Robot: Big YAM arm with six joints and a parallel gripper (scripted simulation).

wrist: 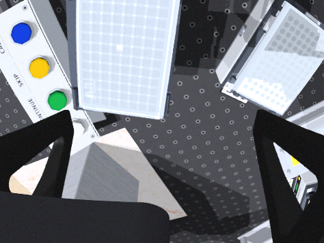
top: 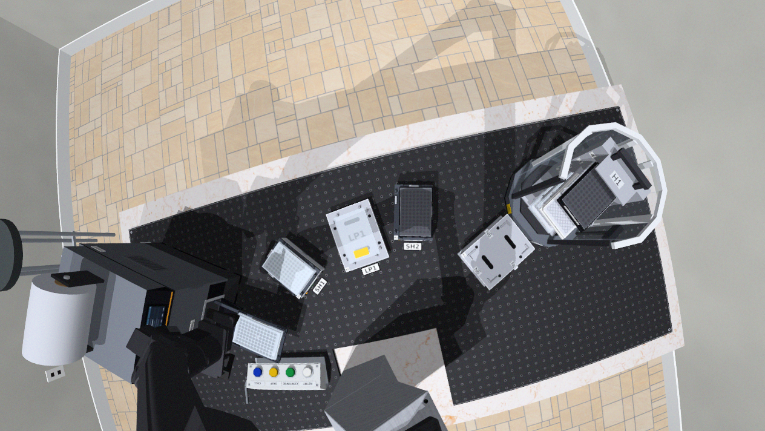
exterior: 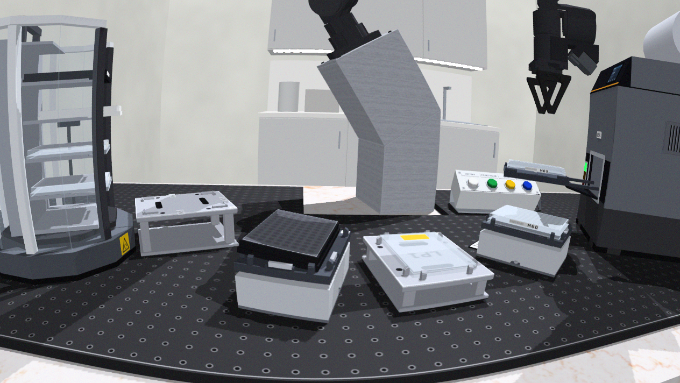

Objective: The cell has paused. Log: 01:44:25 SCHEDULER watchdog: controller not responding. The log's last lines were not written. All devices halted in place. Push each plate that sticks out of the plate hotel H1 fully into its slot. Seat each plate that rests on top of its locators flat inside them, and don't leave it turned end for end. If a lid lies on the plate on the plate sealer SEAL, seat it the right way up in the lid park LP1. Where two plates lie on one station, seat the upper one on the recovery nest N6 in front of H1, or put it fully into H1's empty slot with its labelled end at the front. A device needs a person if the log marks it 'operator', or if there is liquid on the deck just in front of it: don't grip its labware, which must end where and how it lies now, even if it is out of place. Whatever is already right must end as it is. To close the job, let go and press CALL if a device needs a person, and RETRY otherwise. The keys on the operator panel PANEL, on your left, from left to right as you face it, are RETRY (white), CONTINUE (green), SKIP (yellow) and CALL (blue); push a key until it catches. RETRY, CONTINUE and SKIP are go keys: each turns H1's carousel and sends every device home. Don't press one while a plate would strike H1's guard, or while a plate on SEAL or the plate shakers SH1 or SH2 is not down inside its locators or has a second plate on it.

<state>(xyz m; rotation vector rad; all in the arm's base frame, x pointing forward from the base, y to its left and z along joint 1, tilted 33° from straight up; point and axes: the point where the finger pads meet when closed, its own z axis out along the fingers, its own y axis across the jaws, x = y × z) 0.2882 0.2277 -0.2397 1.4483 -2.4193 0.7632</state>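
Observation:
My gripper (exterior: 547,97) (wrist: 163,120) is open and empty, high above the deck beside the sealer SEAL (exterior: 632,156) (top: 128,299). A white plate marked M09 (top: 258,336) (exterior: 535,168) (wrist: 123,46) lies on SEAL's tray, straight below me. A white plate marked M60 (top: 288,267) (exterior: 528,221) (wrist: 277,64) lies on SH1. A dark plate (top: 416,211) (exterior: 290,235) sits high and slightly askew on SH2. LP1 (top: 356,235) (exterior: 428,252) seems to hold a clear lid. Nest N6 (top: 497,251) (exterior: 185,204) is bare. H1 (top: 615,179) (exterior: 57,142) holds a dark plate (top: 586,198) and a white plate (top: 556,219).
The panel (top: 286,382) (exterior: 494,194) (wrist: 14,74) stands beside SEAL's tray, with the blue key (top: 257,371) (exterior: 526,185) (wrist: 21,33) nearest the tray and the white key (top: 307,371) (exterior: 472,182) farthest. The arm's grey base block (exterior: 395,128) (top: 374,396) stands beside the panel.

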